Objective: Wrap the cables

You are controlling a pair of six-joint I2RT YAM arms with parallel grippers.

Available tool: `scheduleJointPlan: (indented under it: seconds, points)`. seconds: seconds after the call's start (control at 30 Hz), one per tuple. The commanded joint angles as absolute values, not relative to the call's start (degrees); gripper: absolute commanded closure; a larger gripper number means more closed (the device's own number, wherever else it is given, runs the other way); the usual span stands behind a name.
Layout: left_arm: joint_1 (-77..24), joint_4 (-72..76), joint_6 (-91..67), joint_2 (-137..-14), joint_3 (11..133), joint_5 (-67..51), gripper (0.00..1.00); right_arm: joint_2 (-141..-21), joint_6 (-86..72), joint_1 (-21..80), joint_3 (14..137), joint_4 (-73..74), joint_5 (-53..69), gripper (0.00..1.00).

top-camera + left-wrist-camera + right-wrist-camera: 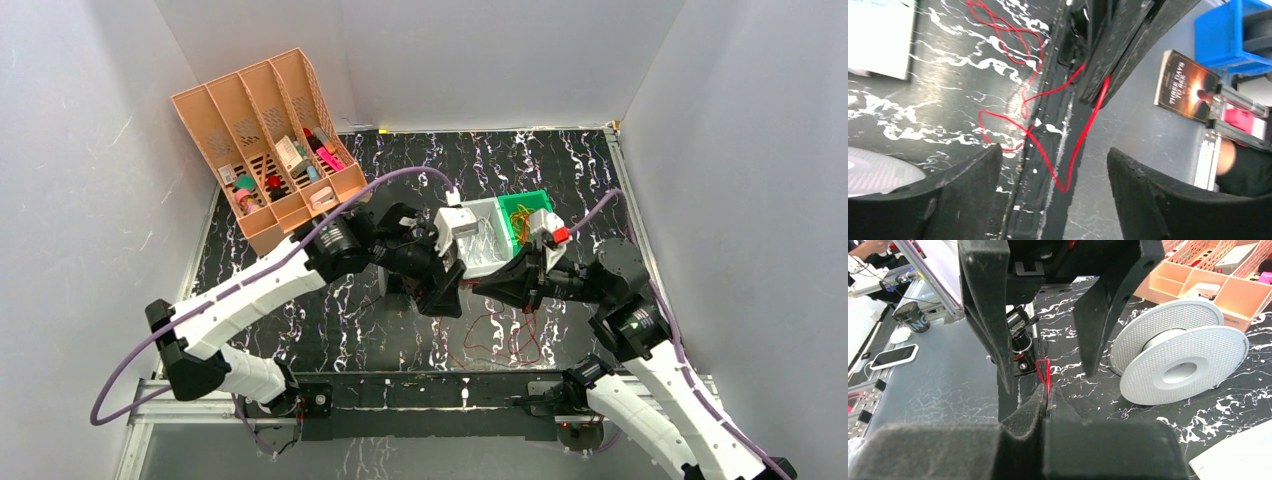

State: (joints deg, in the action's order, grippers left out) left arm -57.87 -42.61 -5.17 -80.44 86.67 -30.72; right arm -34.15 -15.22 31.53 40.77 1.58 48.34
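The black marbled desk is carrying everything. The left arm and right arm are reaching in from six o'clock and meeting nose to nose at the middle of it. A peach organizer is standing at ten o'clock. A white tray and a green bin are sitting side by side just past the meeting point, toward one o'clock.

In the right wrist view a pale perforated spool is lying at three o'clock of the jaws. The part of its hub that is showing is carrying no wire.

The left gripper is holding its jaws apart, and a strand is running through the gap without being pinched. The right gripper is holding its jaws together, clamped on a small loop of the red wire that is poking out above the tips.

From that pinch the red wire is trailing down across the near edge of the desk. In the top view most of it is lying in loose, tangled loops at six o'clock of the two grippers, close to the arm bases.

Judging by this, the wrapping is hardly starting. One end is being gripped, apparently in a hand-over between the arms, while gathering the slack and winding it into neat turns is all waiting to be done.
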Motion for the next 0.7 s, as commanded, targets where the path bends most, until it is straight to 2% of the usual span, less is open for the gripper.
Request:
scheduleJointPlan:
  seconds: [0.0,0.2,0.33,0.53,0.67]
  points:
    - [-58.0,-36.9,-7.4,-73.9,85.0,-22.1,0.2,-32.0,-14.0,31.6,45.9,3.0,46.3,1.0]
    - [-58.0,-28.8,-10.1,-67.2,80.4,-12.6,0.02,-30.5,-13.9,31.5,51.2,5.6,42.5,1.0]
    - [-58.0,-22.6,-11.8,-61.0,73.6,-6.3,0.02,-30.1,-14.8,31.5,54.6,5.3,38.4,1.0]
    - [-58.0,-12.4,-16.8,-52.8,63.8,-6.9,0.02,-30.5,-16.7,31.5,57.9,2.5,31.0,1.0]
    - [-58.0,-9.3,-20.0,-52.3,60.3,-9.5,0.02,-31.1,-18.7,31.5,59.6,-0.7,28.9,1.0]
